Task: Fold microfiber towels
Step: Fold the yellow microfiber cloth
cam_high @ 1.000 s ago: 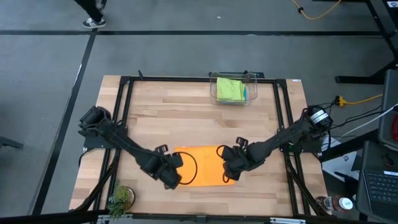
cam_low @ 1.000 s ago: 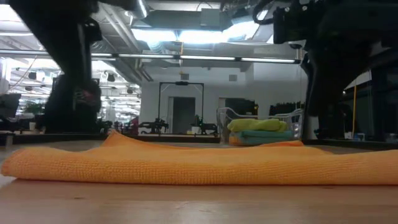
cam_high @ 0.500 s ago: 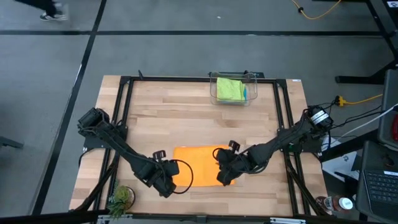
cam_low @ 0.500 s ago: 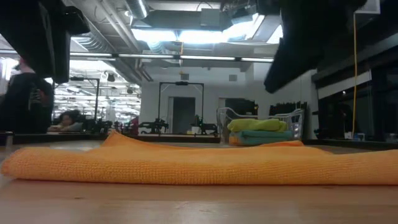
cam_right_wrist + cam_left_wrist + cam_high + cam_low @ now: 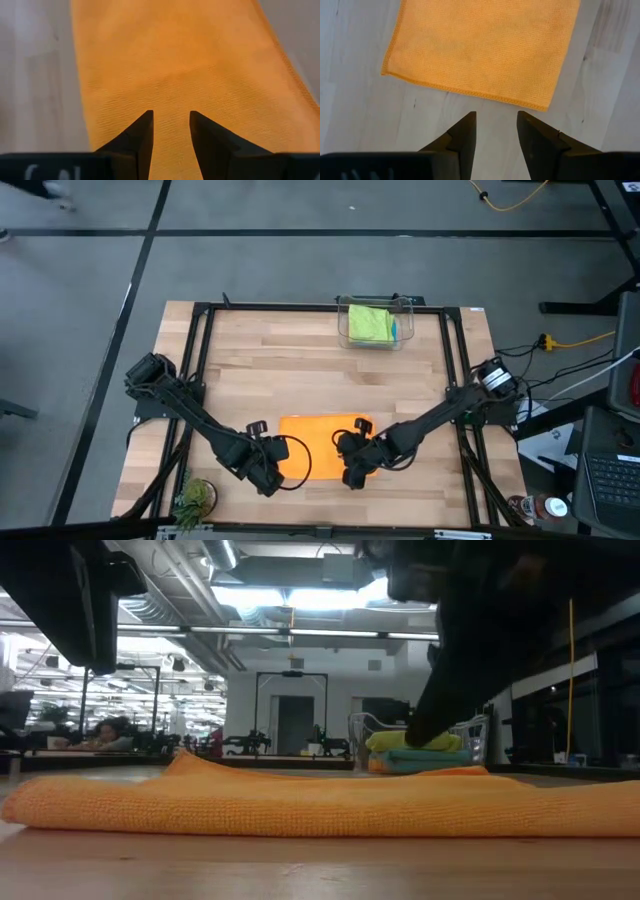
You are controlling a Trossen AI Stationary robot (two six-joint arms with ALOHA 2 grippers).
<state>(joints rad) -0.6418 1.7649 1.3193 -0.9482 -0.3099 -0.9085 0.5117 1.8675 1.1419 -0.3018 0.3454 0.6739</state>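
One orange microfiber towel [image 5: 318, 440] lies flat on the wooden table, folded into a rectangle; the low view shows it as a low band [image 5: 300, 805]. My left gripper [image 5: 270, 480] stands open above bare wood just off the towel's near left corner [image 5: 387, 70], with its fingers [image 5: 496, 120] clear of the hem. My right gripper [image 5: 352, 473] is open over the towel's near right part [image 5: 175, 65], with cloth showing between its fingers [image 5: 171, 117]. A lime green towel [image 5: 370, 322] and a teal one [image 5: 415, 762] lie in the bin.
A clear plastic bin [image 5: 345, 330] with stacked towels stands at the table's far edge, right of centre. A small green plant [image 5: 195, 498] sits at the near left corner. A dark metal frame [image 5: 200, 360] runs round the tabletop. Bare wood lies between towel and bin.
My left gripper has moved only a little and then kept still. My right gripper has moved toward the left and near edge over the towel, sinking and tipping. The towel lies where it was.
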